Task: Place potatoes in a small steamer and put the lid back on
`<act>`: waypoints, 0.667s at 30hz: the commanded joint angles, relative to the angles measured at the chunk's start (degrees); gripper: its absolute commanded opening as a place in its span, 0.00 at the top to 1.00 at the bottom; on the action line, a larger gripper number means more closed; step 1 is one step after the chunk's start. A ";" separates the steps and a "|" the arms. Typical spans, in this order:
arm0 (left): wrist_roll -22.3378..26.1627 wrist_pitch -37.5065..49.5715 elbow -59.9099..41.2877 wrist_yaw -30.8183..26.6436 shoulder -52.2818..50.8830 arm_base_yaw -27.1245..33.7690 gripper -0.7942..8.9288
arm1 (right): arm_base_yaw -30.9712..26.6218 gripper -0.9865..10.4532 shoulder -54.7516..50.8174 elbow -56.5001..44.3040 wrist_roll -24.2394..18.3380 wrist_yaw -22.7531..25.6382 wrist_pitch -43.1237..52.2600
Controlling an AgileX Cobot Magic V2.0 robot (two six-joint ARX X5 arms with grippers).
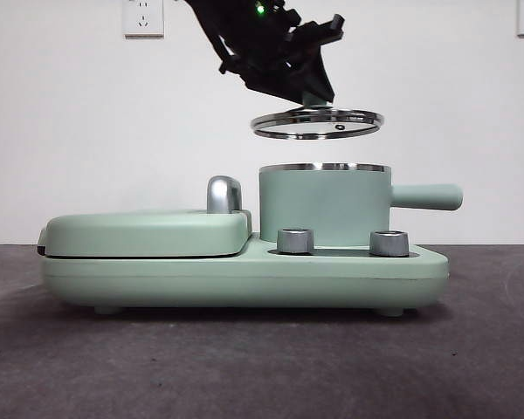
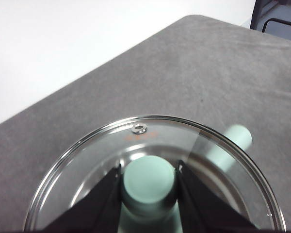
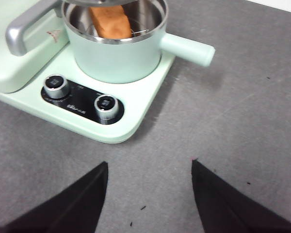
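Hanging level above the small steamer [image 1: 323, 205], the lid [image 1: 317, 123] was clamped by its knob [image 2: 149, 180] in the left end effector [image 2: 149, 194]. Inside lay the potato [image 3: 109, 22]; the pot's handle [image 1: 426, 196] pointed away from the griddle cover [image 1: 144, 231]. Nearby over the desk [image 3: 242, 116], the right end effector [image 3: 149, 194] gaped wide, empty.

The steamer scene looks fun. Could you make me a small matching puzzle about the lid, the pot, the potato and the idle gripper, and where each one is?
Things:
1. lid
2. small steamer
3. potato
4. right gripper

Places or states:
A. standing on the mint-green cooker base, uncovered
B. open, over bare grey table, holding nothing
C. held in the air by the left gripper
D. lying inside the pot

Pairs: 1-C, 2-A, 3-D, 4-B
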 commanded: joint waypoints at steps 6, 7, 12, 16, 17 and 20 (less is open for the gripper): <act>0.55 3.63 4.28 0.55 4.15 -0.61 0.91 | 0.31 0.68 -0.17 0.20 1.97 0.70 0.07; 0.55 3.54 4.28 0.52 4.61 -0.61 0.91 | 0.33 0.68 -0.17 0.20 1.97 0.98 0.07; 0.55 3.37 4.28 0.55 5.97 -0.39 0.91 | 0.31 0.68 -0.17 0.20 2.05 2.16 0.07; 0.55 1.84 4.28 0.57 6.49 -0.24 0.91 | 0.31 0.68 -0.17 0.20 2.03 2.21 0.04; 0.55 1.49 4.28 0.57 6.58 -0.24 0.91 | 0.31 0.68 -0.17 0.20 2.03 2.23 0.04; 0.55 0.70 4.28 0.63 6.58 -0.24 0.91 | 0.31 0.68 -0.17 0.20 2.05 2.36 0.04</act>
